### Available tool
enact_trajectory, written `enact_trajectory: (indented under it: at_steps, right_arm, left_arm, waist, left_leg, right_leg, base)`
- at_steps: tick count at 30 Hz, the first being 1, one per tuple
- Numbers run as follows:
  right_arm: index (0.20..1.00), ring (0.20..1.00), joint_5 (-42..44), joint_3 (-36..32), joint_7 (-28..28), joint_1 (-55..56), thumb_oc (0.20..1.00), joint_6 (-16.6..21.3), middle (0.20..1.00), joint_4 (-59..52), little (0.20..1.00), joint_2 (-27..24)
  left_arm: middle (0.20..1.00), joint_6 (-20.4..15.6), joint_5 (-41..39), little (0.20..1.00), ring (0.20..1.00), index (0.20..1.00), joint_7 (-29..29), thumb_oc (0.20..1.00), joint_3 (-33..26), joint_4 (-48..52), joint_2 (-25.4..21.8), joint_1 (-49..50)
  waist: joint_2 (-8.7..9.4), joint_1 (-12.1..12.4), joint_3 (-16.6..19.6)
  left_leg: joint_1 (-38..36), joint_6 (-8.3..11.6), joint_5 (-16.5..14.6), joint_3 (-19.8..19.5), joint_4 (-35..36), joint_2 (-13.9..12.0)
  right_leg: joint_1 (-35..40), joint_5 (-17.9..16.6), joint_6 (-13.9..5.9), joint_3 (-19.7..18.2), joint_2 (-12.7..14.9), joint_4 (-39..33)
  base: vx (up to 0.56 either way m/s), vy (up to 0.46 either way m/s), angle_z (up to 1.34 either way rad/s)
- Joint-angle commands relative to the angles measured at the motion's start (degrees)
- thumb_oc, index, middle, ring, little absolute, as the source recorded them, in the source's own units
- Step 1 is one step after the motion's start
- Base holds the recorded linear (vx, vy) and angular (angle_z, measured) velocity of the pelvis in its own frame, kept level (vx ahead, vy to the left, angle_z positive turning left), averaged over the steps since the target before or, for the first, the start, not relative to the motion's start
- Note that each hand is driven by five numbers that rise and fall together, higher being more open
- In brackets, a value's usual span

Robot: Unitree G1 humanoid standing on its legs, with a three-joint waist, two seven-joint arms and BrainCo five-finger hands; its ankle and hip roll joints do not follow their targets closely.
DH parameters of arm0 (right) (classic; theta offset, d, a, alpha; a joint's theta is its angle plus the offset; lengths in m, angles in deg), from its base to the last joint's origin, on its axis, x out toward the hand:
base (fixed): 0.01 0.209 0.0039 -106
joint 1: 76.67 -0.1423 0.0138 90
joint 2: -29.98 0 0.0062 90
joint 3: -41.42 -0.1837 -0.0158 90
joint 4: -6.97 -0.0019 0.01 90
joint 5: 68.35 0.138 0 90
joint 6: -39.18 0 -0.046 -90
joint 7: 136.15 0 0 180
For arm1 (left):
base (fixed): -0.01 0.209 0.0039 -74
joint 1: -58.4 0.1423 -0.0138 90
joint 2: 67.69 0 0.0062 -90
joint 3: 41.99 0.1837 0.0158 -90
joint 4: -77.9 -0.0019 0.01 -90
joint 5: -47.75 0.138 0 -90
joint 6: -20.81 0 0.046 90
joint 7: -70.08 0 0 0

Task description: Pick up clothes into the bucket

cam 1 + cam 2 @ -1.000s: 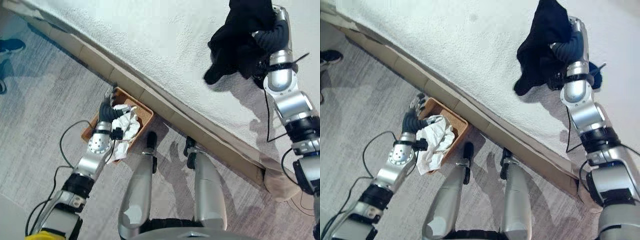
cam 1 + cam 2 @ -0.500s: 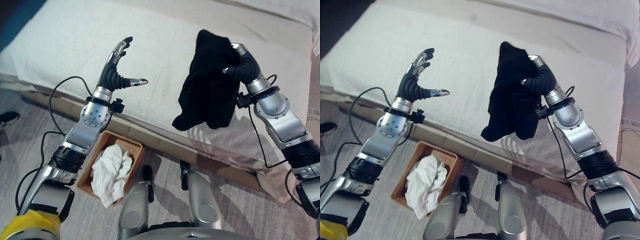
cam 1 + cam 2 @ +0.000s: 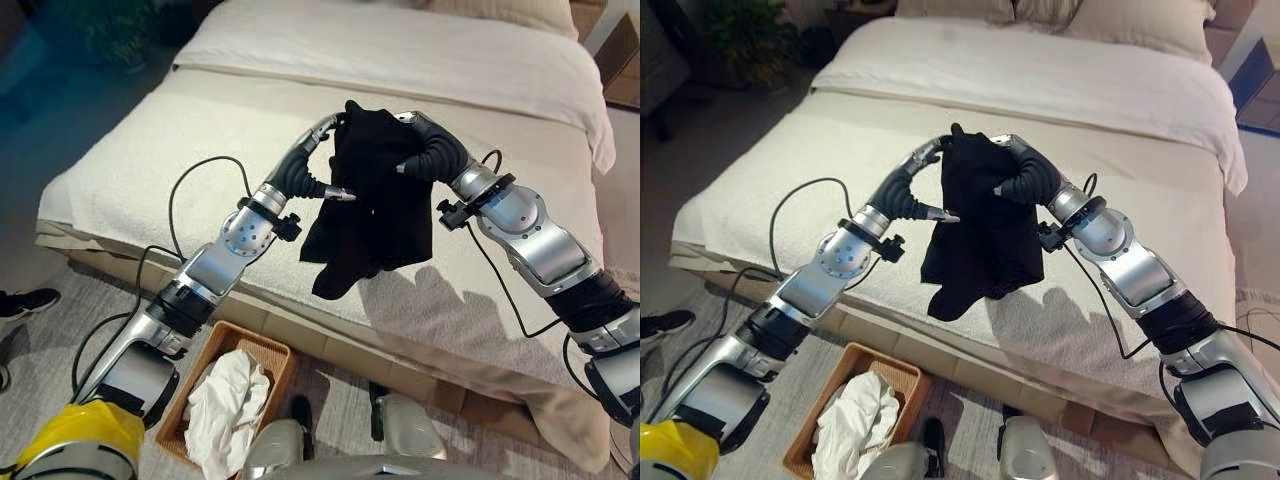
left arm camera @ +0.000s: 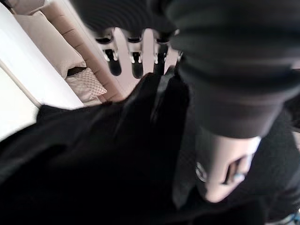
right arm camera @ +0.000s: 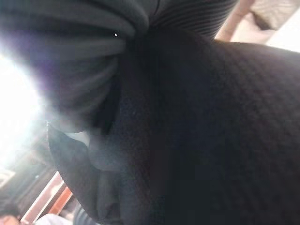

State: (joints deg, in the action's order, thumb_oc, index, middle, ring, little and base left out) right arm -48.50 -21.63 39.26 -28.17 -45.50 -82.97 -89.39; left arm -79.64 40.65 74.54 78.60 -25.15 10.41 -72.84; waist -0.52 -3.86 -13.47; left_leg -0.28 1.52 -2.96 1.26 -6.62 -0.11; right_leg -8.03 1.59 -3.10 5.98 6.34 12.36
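Observation:
A black garment hangs in the air over the bed, draped over my right hand, which is shut on its top. The cloth's lower end dangles just above the bedcover. My left hand is open and raised to the garment's left edge, fingers straight along the cloth and thumb pointing across its front. In the left wrist view the fingertips lie just above the black cloth. A brown wicker basket stands on the floor below my left arm, with white cloth in it.
The wide bed with a white textured cover spans the scene, with pillows at its far end. Its beige base edge runs just behind the basket. A person's dark shoe rests on the grey floor at the left.
The camera has swung up toward the bed. My left hand rose from the basket up to the black garment. My right hand, still holding the garment, came in toward the left hand.

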Motion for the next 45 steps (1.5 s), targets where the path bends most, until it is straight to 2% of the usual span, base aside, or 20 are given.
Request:
enact_trajectory:
  at_steps: [1, 5, 11, 16, 24, 31, 33, 34, 35, 36, 38, 45]
  right_arm:
    - [0.2, 0.2, 0.93, -0.93, 1.64, -6.55, 0.2, 3.35, 0.2, -4.66, 0.2, 2.88]
    - [0.2, 0.2, 0.54, -0.58, 3.32, -7.82, 0.2, 3.39, 0.2, -3.71, 0.2, 4.39]
    - [0.2, 0.2, -0.2, 0.76, 4.65, -10.29, 0.2, 2.68, 0.2, -2.36, 0.2, 4.8]
    - [0.2, 0.2, -0.73, 0.77, 5.59, -11.32, 0.2, 2.32, 0.2, -1.76, 0.2, 4.6]
    - [0.2, 0.2, -1.81, -1.4, 5.98, -10.21, 0.2, 1.82, 0.2, -2.51, 0.2, 4.67]
    - [0.2, 0.2, -1.15, -2.6, 5.92, -8.64, 0.2, 1.85, 0.2, -3.22, 0.2, 5.06]
    - [0.2, 0.2, -1.16, -2.56, 5.85, -8.51, 0.2, 1.83, 0.2, -3.3, 0.2, 5.12]
    - [0.2, 0.2, -1.05, -2.51, 5.8, -8.38, 0.2, 1.89, 0.2, -3.26, 0.2, 5.5]
    - [0.2, 0.2, -1.05, -2.51, 5.8, -8.38, 0.2, 1.89, 0.2, -3.26, 0.2, 5.51]
    - [0.2, 0.2, -1.04, -2.42, 5.81, -8.26, 0.2, 1.92, 0.2, -3.22, 0.2, 5.71]
    - [0.2, 0.2, -1.09, -2.29, 5.65, -8.02, 0.2, 1.86, 0.2, -3.15, 0.2, 6.05]
    - [0.2, 0.2, -1.84, -2.9, 5.65, -7.28, 0.2, 1.74, 0.2, -3.16, 0.2, 6.28]
  left_arm:
    - [1.0, -1.13, -4.2, 1.0, 1.0, 1.0, -1.05, 1.0, 2.57, -2.72, 1.62, -1.7]
    - [1.0, -0.47, -13.75, 1.0, 1.0, 1.0, -2.33, 1.0, 2.93, -4.18, 5.38, 0.2]
    - [1.0, 1.49, -22.45, 1.0, 1.0, 1.0, -5.98, 1.0, 6.18, -3.55, 5.04, -0.17]
    - [1.0, 2.59, -22.19, 1.0, 1.0, 1.0, -5.84, 1.0, 7.48, -4.5, 4.81, -1.2]
    - [1.0, 3.68, -16.9, 1.0, 1.0, 1.0, -3.47, 1.0, 3.98, -9.46, 7.96, 1.68]
    - [1.0, 4.66, -22.77, 1.0, 1.0, 1.0, -4.9, 1.0, 3.19, -10.59, 10.0, 4.8]
    - [0.903, 5.12, -24.08, 0.903, 0.903, 0.903, -5.76, 0.903, 3.85, -10.27, 9.86, 4.91]
    - [0.652, 5.29, -25.29, 0.652, 0.652, 0.652, -6.23, 0.652, 4.21, -10.35, 9.72, 4.99]
    - [0.58, 5.29, -25.3, 0.58, 0.58, 0.58, -6.24, 0.58, 4.22, -10.35, 9.7, 5.0]
    - [0.366, 5.56, -25.59, 0.366, 0.366, 0.366, -6.47, 0.366, 4.45, -10.39, 9.62, 5.04]
    - [0.2, 5.73, -25.87, 0.2, 0.2, 0.2, -6.82, 0.2, 4.64, -10.24, 9.37, 5.26]
    - [0.2, 5.94, -25.84, 0.2, 0.2, 0.2, -7.44, 0.2, 4.42, -9.82, 8.89, 6.36]
  waist:
    - [2.87, -0.69, 4.49]
    - [3.23, -0.57, 4.71]
    - [3.01, -0.62, 5.05]
    - [2.83, -0.67, 5.31]
    - [3.07, -0.43, 6.07]
    - [3.16, -0.71, 7.13]
    - [3.17, -0.81, 7.31]
    - [3.19, -0.93, 7.4]
    - [3.2, -0.93, 7.39]
    - [3.2, -0.98, 7.41]
    - [3.21, -1.1, 7.59]
    - [3.39, -1.24, 7.67]
  left_leg:
    - [2.58, 2.05, -2.97, -2.58, -3.35, -0.3]
    - [2.59, 2.07, -2.91, -2.7, -3.41, -0.39]
    - [2.51, 2.11, -2.92, -2.92, -3.58, -0.26]
    - [2.24, 2.16, -2.97, -3.38, -3.57, -0.16]
    - [1.51, 2.03, -3.19, -3.76, -3.52, -0.13]
    - [1.06, 1.95, -3.14, -3.78, -3.08, -0.15]
    - [0.93, 1.92, -3.16, -3.81, -2.99, -0.11]
    - [0.71, 1.87, -3.19, -3.79, -2.89, -0.06]
    - [0.69, 1.87, -3.19, -3.78, -2.89, -0.06]
    - [0.64, 1.84, -3.2, -3.78, -2.89, -0.09]
    - [0.51, 1.81, -3.21, -3.63, -2.8, -0.04]
    - [0.6, 1.7, -3.08, -3.58, -2.63, 0.03]
  right_leg:
    - [4.77, 2.56, -4.42, 1.43, 2.49, -2.16]
    - [5.33, 2.38, -4.35, 1.91, 2.5, -2.87]
    - [5.93, 2.56, -4.26, 2.02, 2.44, -3.12]
    - [6.57, 2.88, -4.24, 2.48, 2.64, -3.0]
    - [7.93, 3.26, -4.14, 2.85, 2.68, -3.31]
    - [8.56, 3.28, -4.08, 3.13, 2.78, -3.62]
    - [8.63, 3.25, -4.05, 3.12, 2.81, -3.64]
    - [8.82, 3.22, -4.03, 3.08, 2.82, -3.72]
    - [8.84, 3.21, -4.03, 3.08, 2.82, -3.73]
    - [8.86, 3.22, -4.03, 3.0, 2.8, -3.73]
    - [8.91, 3.2, -4.02, 2.94, 2.78, -3.84]
    - [8.7, 2.94, -4.06, 2.66, 2.89, -3.98]
  base:
    - [0.0, 0.0, 0.0]
    - [0.0, 0.0, 0.0]
    - [0.01, -0.003, 0.02]
    - [0.01, 0.001, 0.03]
    - [0.0, 0.001, 0.02]
    - [0.0, 0.0, 0.0]
    - [0.0, 0.0, 0.0]
    - [0.0, 0.0, 0.0]
    - [0.0, 0.0, 0.0]
    - [0.0, 0.0, 0.0]
    - [0.0, 0.0, 0.0]
    - [0.0, 0.0, 0.0]
